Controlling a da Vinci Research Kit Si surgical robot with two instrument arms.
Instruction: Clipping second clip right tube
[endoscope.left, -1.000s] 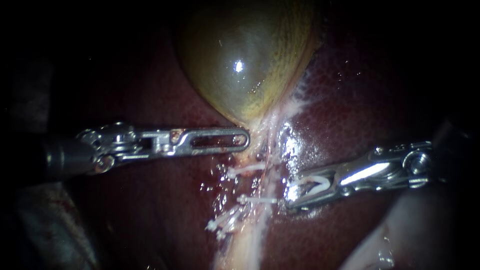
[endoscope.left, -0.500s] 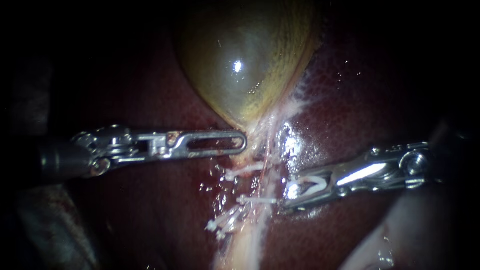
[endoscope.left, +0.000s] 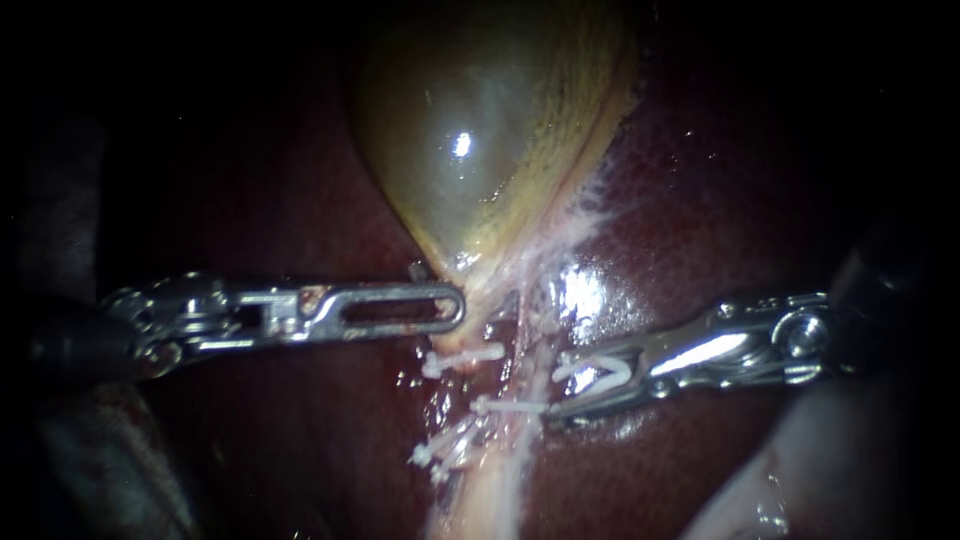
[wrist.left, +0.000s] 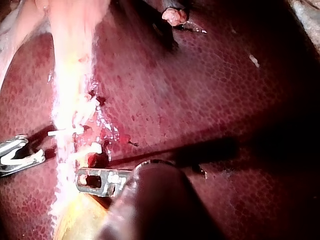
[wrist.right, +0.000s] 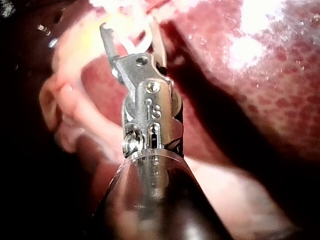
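Observation:
My left instrument (endoscope.left: 455, 306) lies flat, its slotted jaws shut on tissue at the neck of the yellow-green gallbladder (endoscope.left: 480, 150). Below the neck a pale tube (endoscope.left: 522, 385) runs down over the liver. A white clip (endoscope.left: 510, 406) sits across it. My right instrument (endoscope.left: 556, 385) holds an open white clip (endoscope.left: 590, 372) in its spread jaws, tips against the tube's right side, just above that clip. In the right wrist view the jaws (wrist.right: 129, 27) reach into pale tissue. The left wrist view shows my left instrument (wrist.left: 90, 180) beside the clips.
Another white clip (endoscope.left: 462, 355) lies left of the tube, and more clips (endoscope.left: 440, 450) cluster lower down. Dark red liver (endoscope.left: 700, 200) surrounds everything. Pale tissue (endoscope.left: 760, 490) fills the lower right corner.
My left instrument has drawn back to the left, and the gallbladder neck and the upper clip have shifted left with it. My right instrument has moved left, closer against the tube.

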